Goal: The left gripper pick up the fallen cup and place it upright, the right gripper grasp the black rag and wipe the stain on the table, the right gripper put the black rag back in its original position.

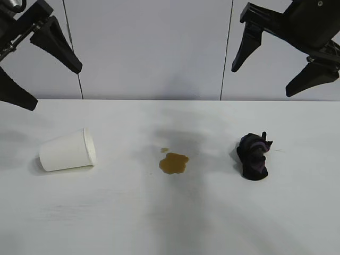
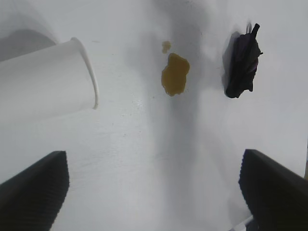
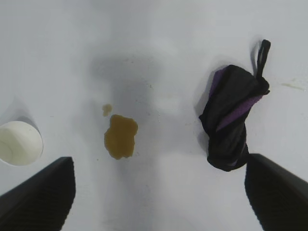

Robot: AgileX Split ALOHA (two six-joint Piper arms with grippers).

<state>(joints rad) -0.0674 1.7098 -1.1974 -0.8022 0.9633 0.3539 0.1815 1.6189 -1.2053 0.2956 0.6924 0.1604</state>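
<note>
The white paper cup (image 1: 67, 150) lies on its side at the left of the table (image 1: 170, 223), rim toward the middle. In the left wrist view the cup (image 2: 43, 84) is off to one side, outside the jaws. A brown stain (image 1: 173, 162) with a small droplet sits mid-table. At the right lies the black rag (image 1: 253, 156), bunched, with purple streaks. My left gripper (image 1: 53, 85) hangs high above the cup, open and empty. High over the rag, my right gripper (image 1: 261, 82) is also open and empty. The right wrist view shows the rag (image 3: 233, 118), the stain (image 3: 120, 135) and the cup (image 3: 19, 143).
A grey panelled wall (image 1: 154, 48) closes the back edge of the table. Bare tabletop lies in front of the cup, the stain and the rag.
</note>
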